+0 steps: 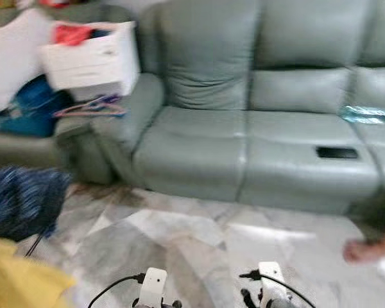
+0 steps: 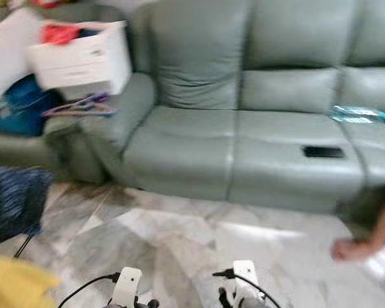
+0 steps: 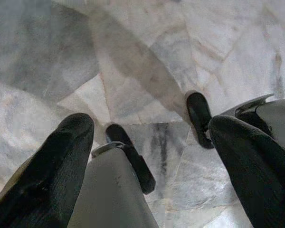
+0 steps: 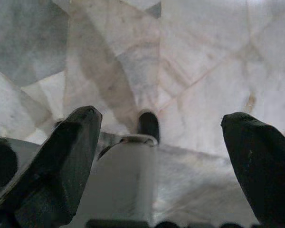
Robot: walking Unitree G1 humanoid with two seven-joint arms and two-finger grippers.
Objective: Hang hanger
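Grey-green sofa (image 1: pixel 256 128) faces you across a marbled floor (image 1: pixel 199 244). Your hangers (image 1: pixel 90 106), pink and purple, lie on its armrest, just below a white basket (image 1: pixel 93 58) of clothes. Your left tool (image 3: pixel 147 142) and right tool (image 4: pixel 159 152) both hang low over the floor, fingers spread apart, holding nothing. A person's foot (image 1: pixel 366 247) shows at your right.

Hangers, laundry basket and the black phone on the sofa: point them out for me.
hangers (image 1: pixel 93 106), left eye view, on the pink and purple bars.
laundry basket (image 1: pixel 93 61), left eye view, on its white front wall.
black phone (image 1: pixel 337 153), left eye view, on its middle.
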